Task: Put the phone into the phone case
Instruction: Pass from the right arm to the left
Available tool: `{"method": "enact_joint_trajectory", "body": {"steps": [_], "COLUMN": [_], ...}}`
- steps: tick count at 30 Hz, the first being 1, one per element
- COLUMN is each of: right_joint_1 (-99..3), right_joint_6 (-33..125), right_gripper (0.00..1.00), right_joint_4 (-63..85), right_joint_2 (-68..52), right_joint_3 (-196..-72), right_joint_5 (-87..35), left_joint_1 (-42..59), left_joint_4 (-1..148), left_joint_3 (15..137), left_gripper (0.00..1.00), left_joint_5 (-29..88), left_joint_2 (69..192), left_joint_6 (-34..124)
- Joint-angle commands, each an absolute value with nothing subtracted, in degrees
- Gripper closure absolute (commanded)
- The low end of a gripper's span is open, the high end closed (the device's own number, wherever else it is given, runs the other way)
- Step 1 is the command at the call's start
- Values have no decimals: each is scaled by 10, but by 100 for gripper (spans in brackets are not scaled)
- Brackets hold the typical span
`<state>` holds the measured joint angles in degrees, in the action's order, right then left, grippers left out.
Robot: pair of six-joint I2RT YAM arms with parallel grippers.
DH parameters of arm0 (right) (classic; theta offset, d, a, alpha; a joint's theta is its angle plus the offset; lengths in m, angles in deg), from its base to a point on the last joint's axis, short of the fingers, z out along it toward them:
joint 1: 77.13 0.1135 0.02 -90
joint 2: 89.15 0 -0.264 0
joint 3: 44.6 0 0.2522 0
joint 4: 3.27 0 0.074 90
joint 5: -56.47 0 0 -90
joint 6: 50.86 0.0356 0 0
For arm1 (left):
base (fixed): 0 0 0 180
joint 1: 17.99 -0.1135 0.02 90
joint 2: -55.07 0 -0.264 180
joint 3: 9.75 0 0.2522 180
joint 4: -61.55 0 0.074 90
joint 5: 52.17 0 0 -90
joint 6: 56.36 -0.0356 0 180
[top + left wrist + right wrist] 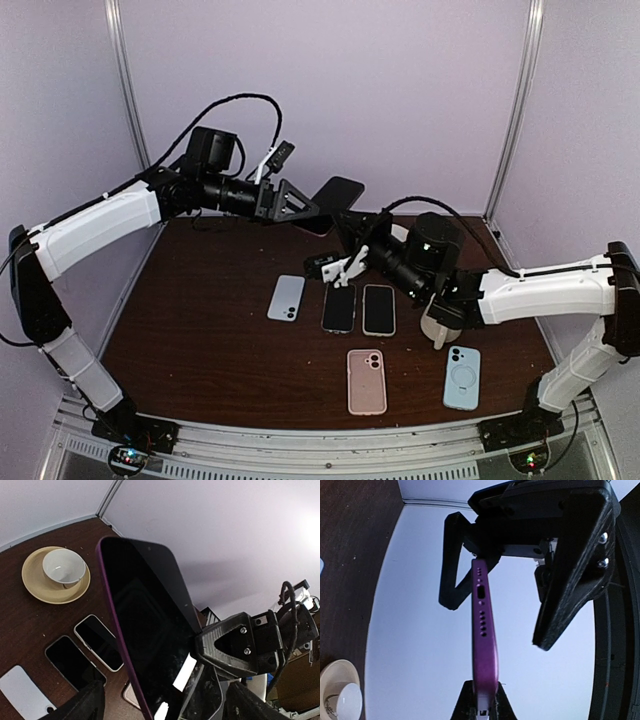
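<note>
Phone (pixel 484 630) gripped by right pincer (pixel 481 701); left pincer (pixel 313 208) wide open.

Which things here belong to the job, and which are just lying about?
In use: purple-edged phone; right pincer shut on it; left pincer open around it.
Lying about: two dark phones; pink case; pale blue case; whitish case or phone; cup on saucer.
</note>
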<state>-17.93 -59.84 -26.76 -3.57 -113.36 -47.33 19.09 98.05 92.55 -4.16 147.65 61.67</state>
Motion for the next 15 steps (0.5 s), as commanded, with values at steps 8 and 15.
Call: {"method": "enact_joint_trajectory", "body": {"steps": [8,15], "right_joint_1": [-167,-166], "right_joint_6": [-669,-663], "right_gripper": [100,100], "right_joint_4": [-375,-387], "right_joint_2": [-32,-32], "right_joint_3": [-1163,-1162], "right_joint_5": [-475,-474], "left_joint_1": [194,194], "left_joint_4": [876,817], "left_joint_3": [899,885], "left_gripper": [59,100], "left_joint_5": [-139,-183], "left_joint_2": [1468,1463], "left_joint_6": [694,729]}}
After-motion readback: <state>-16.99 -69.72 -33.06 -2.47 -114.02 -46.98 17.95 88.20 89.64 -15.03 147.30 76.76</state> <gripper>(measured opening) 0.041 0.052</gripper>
